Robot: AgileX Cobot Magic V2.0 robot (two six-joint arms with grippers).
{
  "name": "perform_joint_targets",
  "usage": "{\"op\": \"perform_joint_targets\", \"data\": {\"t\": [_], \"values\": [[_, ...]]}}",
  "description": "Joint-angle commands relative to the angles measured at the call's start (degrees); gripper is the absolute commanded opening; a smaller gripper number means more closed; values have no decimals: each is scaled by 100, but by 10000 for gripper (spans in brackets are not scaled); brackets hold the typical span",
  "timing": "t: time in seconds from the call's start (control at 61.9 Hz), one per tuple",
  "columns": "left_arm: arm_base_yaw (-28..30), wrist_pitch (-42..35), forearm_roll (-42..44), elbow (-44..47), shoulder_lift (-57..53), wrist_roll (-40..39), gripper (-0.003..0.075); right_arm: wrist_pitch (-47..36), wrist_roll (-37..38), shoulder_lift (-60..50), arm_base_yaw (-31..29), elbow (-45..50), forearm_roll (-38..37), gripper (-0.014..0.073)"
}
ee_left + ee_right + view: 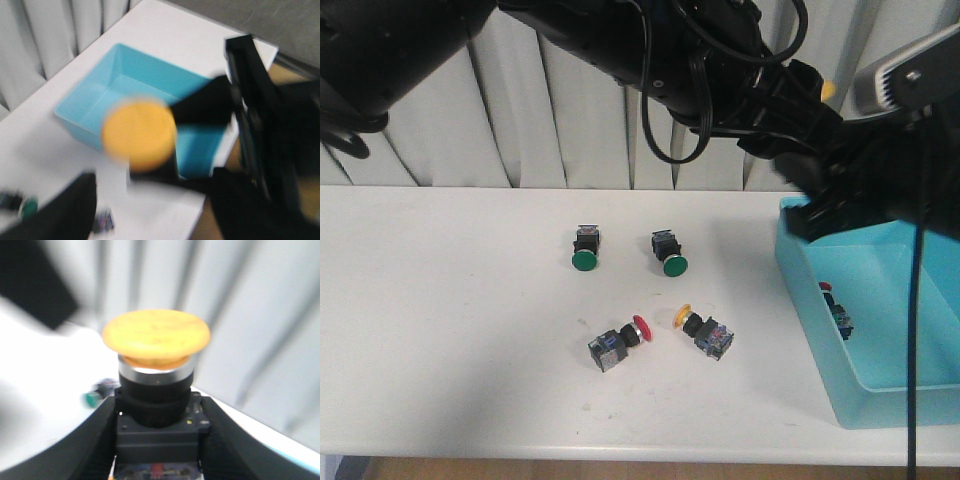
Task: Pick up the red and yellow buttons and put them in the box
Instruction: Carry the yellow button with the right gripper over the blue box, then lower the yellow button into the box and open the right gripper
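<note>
White pleated curtains hang behind a white tabletop point(440, 330). Going left to right, two green-capped buttons point(584, 248) point(669, 252) lie near the middle, and nearer the front edge a red button point(618, 343) and a yellow button point(705, 331) lie on their sides, caps tilted toward each other. At the right end sits the blue box point(820, 340), with at least one red-capped button point(834, 303) already inside by its left wall.

Both arms crowd the upper right, above the box's far left corner. The right fingers point(158, 440) pinch the black body of another yellow button point(156, 336), cap pointing away from the wrist. The left fingers point(150, 210) hang close by with that cap between them, but they are open and do not grip it.

The held button seems to hang over or just beyond the box's far left corner, so the release should come nearer the box's middle.
</note>
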Motion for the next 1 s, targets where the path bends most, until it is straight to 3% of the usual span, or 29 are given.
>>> {"op": "perform_joint_targets", "data": {"t": [0.0,0.161,0.258,0.307,0.468,0.646,0.791,0.985], "values": [[-48,-338,55,-154,-428,-36,489,-483,163,-100,-537,-187,43,0],[-36,-441,937,-154,-631,-36,478,-489,305,-45,-1230,-187,43,0],[-36,-364,1835,-154,-739,-136,416,-494,317,167,-1538,-187,48,1],[-36,-242,2248,-154,-746,-324,341,-458,347,356,-1657,-187,48,3],[-36,32,3228,-154,-849,-704,-12,-385,599,1161,-1939,-187,47,8],[-5,72,3719,-154,-1006,-823,-7,-170,945,2183,-2411,-243,53,13],[366,89,3694,-83,-1095,-907,-7,-4,892,2960,-2486,-417,-83,18],[922,-87,3705,722,-1274,-1266,-7,89,900,3631,-2486,-664,-296,36]]}}
